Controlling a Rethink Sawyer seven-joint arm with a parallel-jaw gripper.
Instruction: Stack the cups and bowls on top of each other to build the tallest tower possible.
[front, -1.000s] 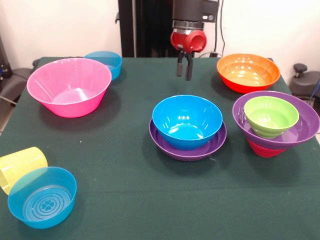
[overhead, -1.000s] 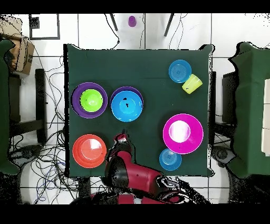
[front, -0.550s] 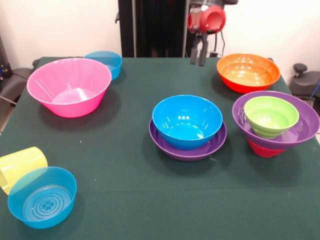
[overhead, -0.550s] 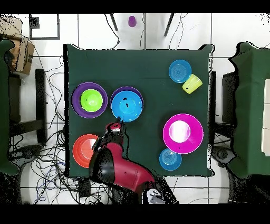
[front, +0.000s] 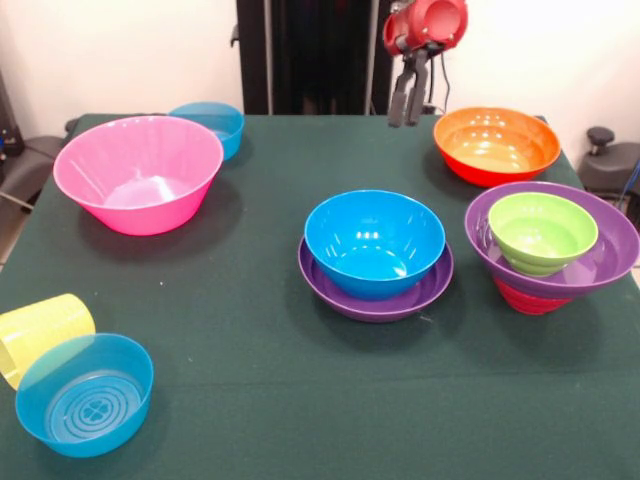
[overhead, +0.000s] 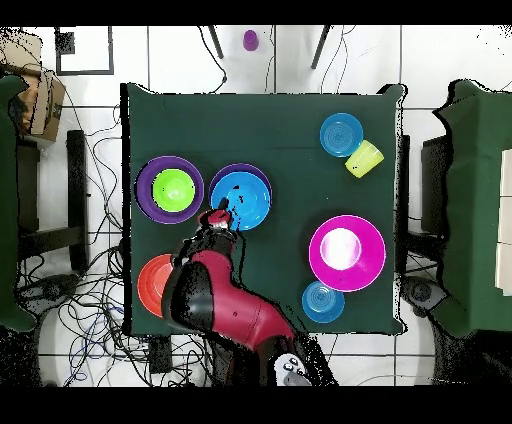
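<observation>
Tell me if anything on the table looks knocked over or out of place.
Only the ribbed yellow cup stands out: it lies on its side at the table's corner, against a translucent blue bowl. Every bowl sits upright.

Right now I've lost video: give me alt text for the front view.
The gripper hangs empty high above the middle of the table. A blue bowl sits in a purple bowl mid-table; a green bowl sits nested in another purple bowl over a red one.
</observation>
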